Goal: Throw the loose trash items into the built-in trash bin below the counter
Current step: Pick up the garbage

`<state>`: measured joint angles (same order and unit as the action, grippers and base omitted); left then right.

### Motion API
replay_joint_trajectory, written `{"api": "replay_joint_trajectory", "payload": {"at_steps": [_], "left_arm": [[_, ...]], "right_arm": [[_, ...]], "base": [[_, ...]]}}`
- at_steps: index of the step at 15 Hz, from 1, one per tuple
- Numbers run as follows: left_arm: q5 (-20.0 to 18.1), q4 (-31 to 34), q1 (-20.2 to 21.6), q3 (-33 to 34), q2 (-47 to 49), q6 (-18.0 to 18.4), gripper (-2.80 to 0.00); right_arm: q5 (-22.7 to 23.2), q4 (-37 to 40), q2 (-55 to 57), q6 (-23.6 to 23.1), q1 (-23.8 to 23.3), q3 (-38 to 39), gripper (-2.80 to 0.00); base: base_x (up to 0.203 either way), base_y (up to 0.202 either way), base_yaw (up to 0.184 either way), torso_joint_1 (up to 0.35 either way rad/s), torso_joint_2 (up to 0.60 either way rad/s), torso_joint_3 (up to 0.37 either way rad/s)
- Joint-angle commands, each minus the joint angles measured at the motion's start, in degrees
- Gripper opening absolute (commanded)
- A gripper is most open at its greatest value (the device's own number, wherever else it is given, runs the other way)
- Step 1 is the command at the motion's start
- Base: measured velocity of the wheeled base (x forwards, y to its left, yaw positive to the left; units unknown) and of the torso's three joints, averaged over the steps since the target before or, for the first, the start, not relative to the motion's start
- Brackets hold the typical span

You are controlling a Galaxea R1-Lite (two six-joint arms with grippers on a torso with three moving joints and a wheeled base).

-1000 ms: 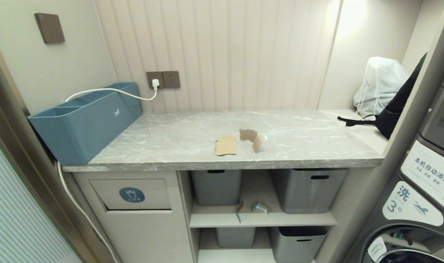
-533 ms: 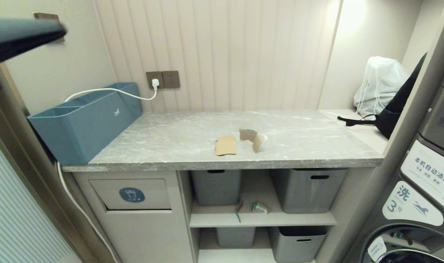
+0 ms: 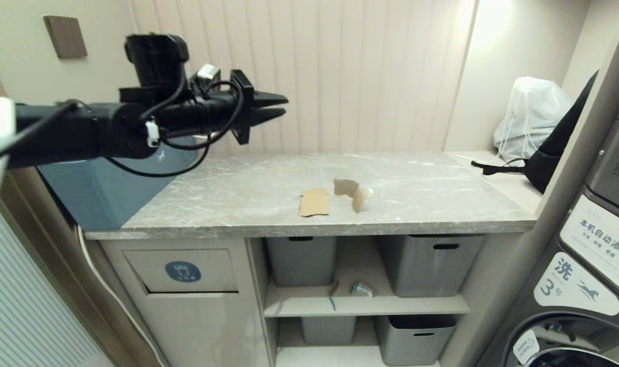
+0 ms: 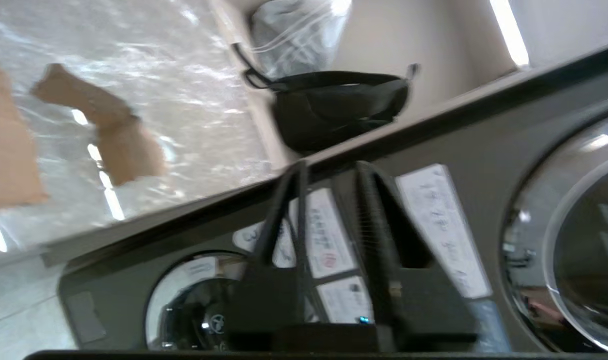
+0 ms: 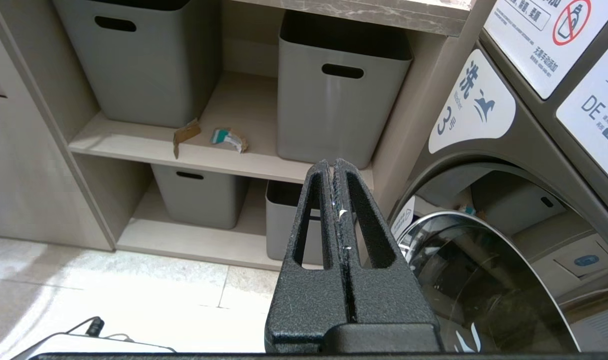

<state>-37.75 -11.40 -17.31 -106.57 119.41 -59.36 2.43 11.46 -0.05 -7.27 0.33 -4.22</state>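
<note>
Left end effector (image 3: 281, 106) newly above cardboard scraps (image 3: 314, 202).

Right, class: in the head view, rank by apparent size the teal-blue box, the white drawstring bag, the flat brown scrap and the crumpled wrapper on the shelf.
1. teal-blue box, though the left arm hides part of it
2. white drawstring bag
3. flat brown scrap
4. crumpled wrapper
The bag sits farther back, so its true size is unsure.

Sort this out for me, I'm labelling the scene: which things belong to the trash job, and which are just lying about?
Job:
- two cardboard scraps on the counter
- brown sliver and crumpled wrapper on the shelf
- bin flap
- left claw, empty above the counter

Lying about:
- teal box
- grey tubs
- white bag
- black bag
</note>
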Motion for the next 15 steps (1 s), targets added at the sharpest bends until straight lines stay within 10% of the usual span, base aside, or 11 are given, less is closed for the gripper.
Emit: {"api": "replay_joint_trajectory", "payload": {"at_steps": [1, 7, 15], "left_arm": [[-0.35, -0.11, -0.35, -3.24, 10.07, 1.26, 0.0], [9.35, 5.17, -0.2, -4.07, 19.86, 20.68, 0.0], [9.81, 1.43, -0.91, -4.61, 23.94, 21.73, 0.0]], "right_arm": [[0.04, 0.05, 0.05, -0.12, 0.02, 0.0, -2.8], [0.12, 0.05, 0.05, -0.16, 0.02, 0.0, -2.8], [0.21, 0.05, 0.05, -0.21, 0.02, 0.0, -2.8]], "base": [[0.0, 0.0, 0.0, 0.0, 0.0, 0.0], [0.0, 0.0, 0.0, 0.0, 0.0, 0.0], [0.0, 0.0, 0.0, 0.0, 0.0, 0.0]]}}
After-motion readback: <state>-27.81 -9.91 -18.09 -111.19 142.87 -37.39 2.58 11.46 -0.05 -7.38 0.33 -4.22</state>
